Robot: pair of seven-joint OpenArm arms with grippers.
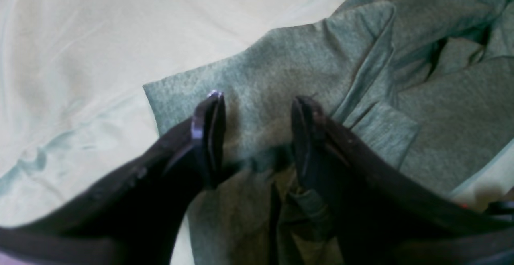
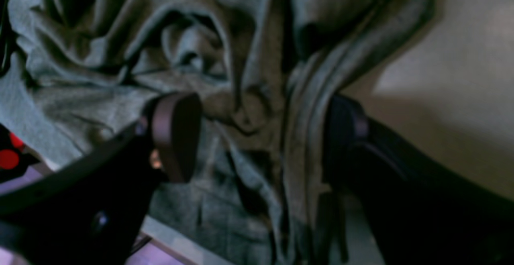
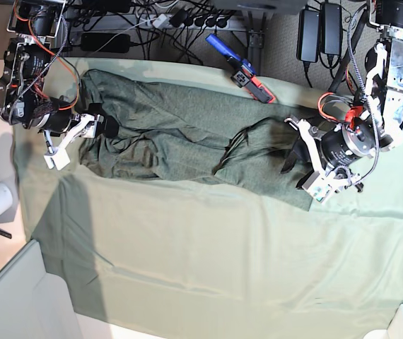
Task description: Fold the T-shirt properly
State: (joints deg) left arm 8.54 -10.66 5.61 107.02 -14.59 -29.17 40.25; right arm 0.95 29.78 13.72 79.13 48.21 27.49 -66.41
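The dark heathered olive-green knit T-shirt [image 3: 187,145] is lying bunched up and wrinkly across the far half of the pale mint-green table cloth [image 3: 208,261], stretched out sideways more or less from one arm to the other. Lots of folds and ridges through its middle, nothing flat yet.

At the shirt's end on the base view's right, the left gripper [image 1: 257,108] sits right over a flat, squared-off corner of fabric. Its two dark fingers [image 1: 209,136] are spread with a strip of shirt showing between them — tips look like they're at the cloth surface, but I can't tell if they're actually pinching anything. A folded band of fabric, maybe a cuff or hem, lies just beside the one finger.

At the shirt's opposite end, the right gripper [image 2: 261,136] has its jaws wide apart, straddling a thick rumpled ridge of the fabric. One rounded pad [image 2: 176,136] rests over the crumpled part, the other sits at the shirt's edge, next to bare table cloth.

Past the shirt's far edge, a blue and red tool [image 3: 240,69] lies on the cloth, and beyond that a tangle of black cables [image 3: 187,21].
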